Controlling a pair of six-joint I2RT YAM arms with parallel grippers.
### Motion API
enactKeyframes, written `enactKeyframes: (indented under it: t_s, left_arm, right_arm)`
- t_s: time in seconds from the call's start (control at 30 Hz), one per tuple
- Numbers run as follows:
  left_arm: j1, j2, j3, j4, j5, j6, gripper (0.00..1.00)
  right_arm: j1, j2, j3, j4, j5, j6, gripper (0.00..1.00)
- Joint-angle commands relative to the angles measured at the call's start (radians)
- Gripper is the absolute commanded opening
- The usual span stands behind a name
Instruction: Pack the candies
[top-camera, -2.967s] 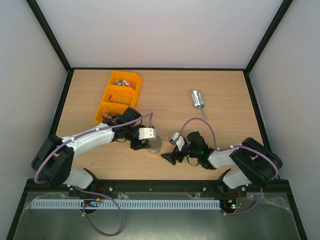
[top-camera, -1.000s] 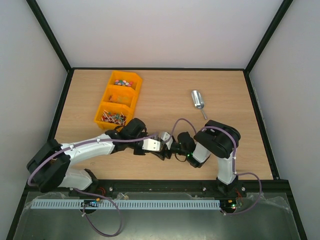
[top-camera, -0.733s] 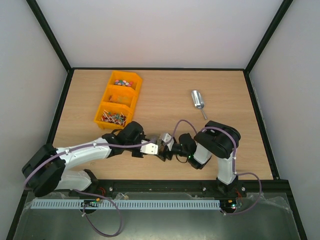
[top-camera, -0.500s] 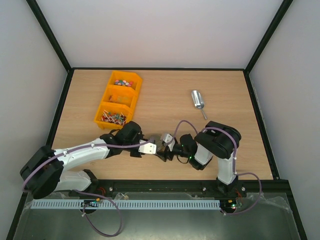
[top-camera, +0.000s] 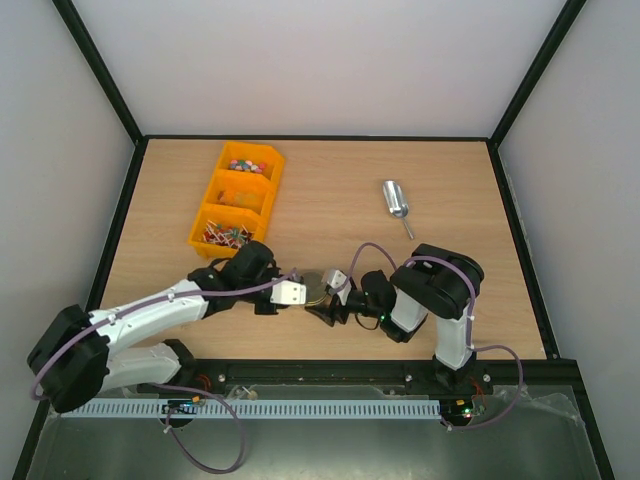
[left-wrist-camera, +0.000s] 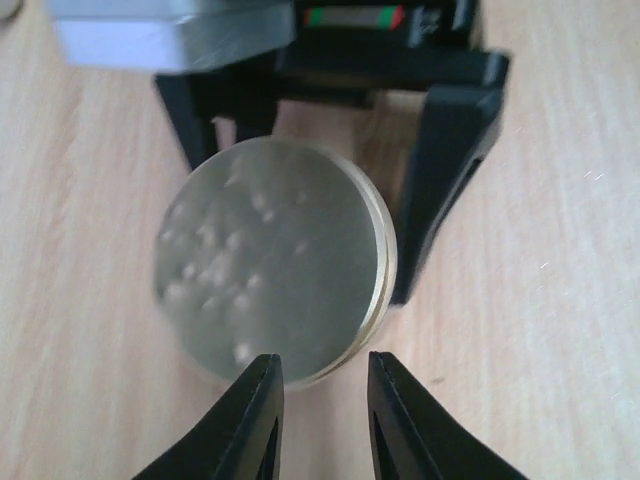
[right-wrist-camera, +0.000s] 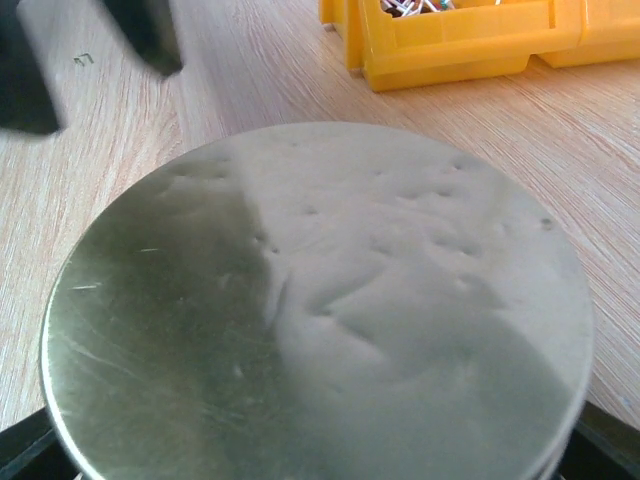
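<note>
Roughly centred at the near edge of a light wooden desk (top-camera: 450, 180), two robot arms meet over a small lidded jar (top-camera: 313, 284). The left wrist view shows its round silver metal lid (left-wrist-camera: 270, 275), dimpled and still in place.

The right hand (top-camera: 322, 298) reaches in from the right. Its black fingers (left-wrist-camera: 445, 180) stand on either side of the jar and appear to clasp it. The left hand (left-wrist-camera: 324, 380) points at the jar from the other side. Its two fingertips are only narrowly apart and hold nothing, and the lid's near edge lies just beyond them.

The candies (top-camera: 245, 165), tiny sweets in mixed bright colours, lie in the farthest compartment of a yellow plastic three-part bin (top-camera: 272, 185). The bin stands at the far left, well apart from the jar. From both hands the sweets lie away and to the left, and the left arm is the nearer one.

A small silver metal scoop (top-camera: 396, 200) lies far right, nearer the right arm, with its handle pointing back toward the near edge.

Packing has probably not begun, since the jar must be opened first.
</note>
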Motion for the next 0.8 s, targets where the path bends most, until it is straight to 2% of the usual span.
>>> enactKeyframes:
  t_s: [0.0, 0.1, 0.33, 0.53, 0.77]
  left_arm:
    - [-0.065, 0.055, 0.024, 0.063, 0.039, -0.105, 0.28]
    - [-0.102, 0.107, 0.030, 0.139, 0.018, -0.138, 0.32]
    - [-0.126, 0.200, 0.045, 0.226, -0.048, -0.181, 0.31]
    - [-0.115, 0.158, -0.021, 0.183, -0.117, -0.081, 0.23]
    - [-0.025, 0.110, -0.069, 0.108, -0.117, -0.003, 0.17]
  right_arm:
    - [0.008, -0.014, 0.006, 0.010, 0.022, 0.009, 0.55]
    - [0.008, -0.013, 0.006, 0.008, 0.019, 0.011, 0.54]
    - [0.008, -0.010, 0.002, 0.007, 0.006, 0.006, 0.52]
    - [0.009, -0.010, -0.002, 0.014, -0.016, -0.005, 0.51]
    - [0.010, -0.007, -0.014, 0.022, -0.039, -0.011, 0.50]
